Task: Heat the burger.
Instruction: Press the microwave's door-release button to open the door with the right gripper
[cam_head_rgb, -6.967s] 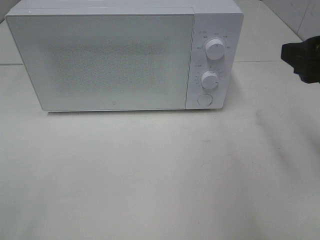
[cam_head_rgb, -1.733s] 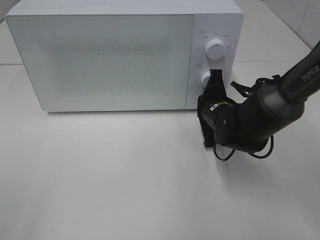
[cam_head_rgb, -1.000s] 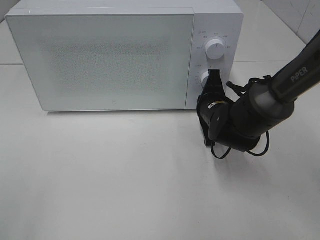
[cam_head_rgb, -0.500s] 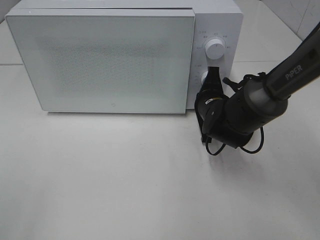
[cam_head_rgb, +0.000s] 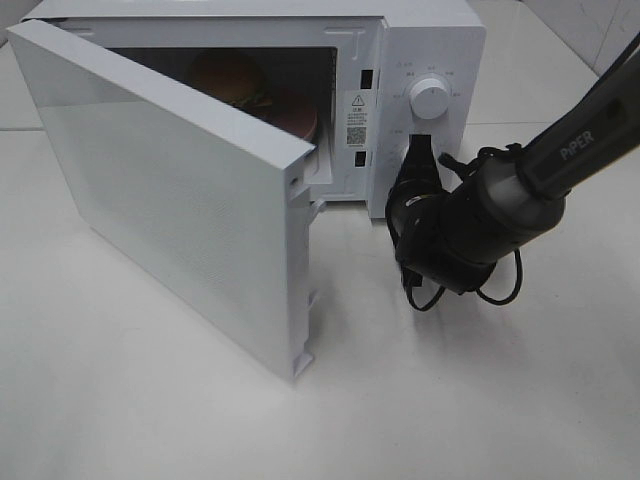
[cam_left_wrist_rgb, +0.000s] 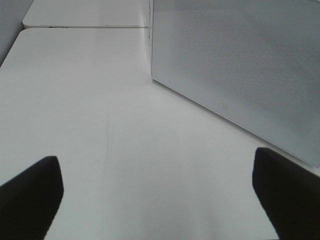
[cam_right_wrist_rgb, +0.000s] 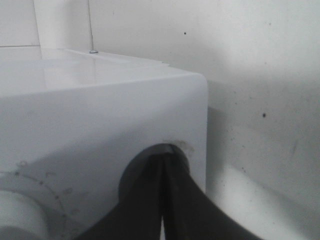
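The burger (cam_head_rgb: 228, 78) sits inside the white microwave (cam_head_rgb: 430, 40) on a pink plate (cam_head_rgb: 297, 120); only its brown bun and a bit of green show over the door. The microwave door (cam_head_rgb: 170, 200) stands swung wide open toward the front left. My right gripper (cam_head_rgb: 418, 152) is shut, its tips touching the lower control panel. In the right wrist view the right gripper (cam_right_wrist_rgb: 163, 161) has its closed fingers (cam_right_wrist_rgb: 187, 200) meeting at a round recess in the panel. My left gripper (cam_left_wrist_rgb: 156, 165) is open and holds nothing, high over the table beside the door (cam_left_wrist_rgb: 240, 70).
The upper knob (cam_head_rgb: 430, 99) shows above my right gripper, whose arm (cam_head_rgb: 500, 210) and cable loops reach in from the right. The open door takes up the table space in front of the microwave's left half. White table (cam_head_rgb: 450, 400) lies in front and right.
The microwave door, shut a second ago and ajar half a second ago, has swung wide open, showing the burger. My right gripper stays at the panel.
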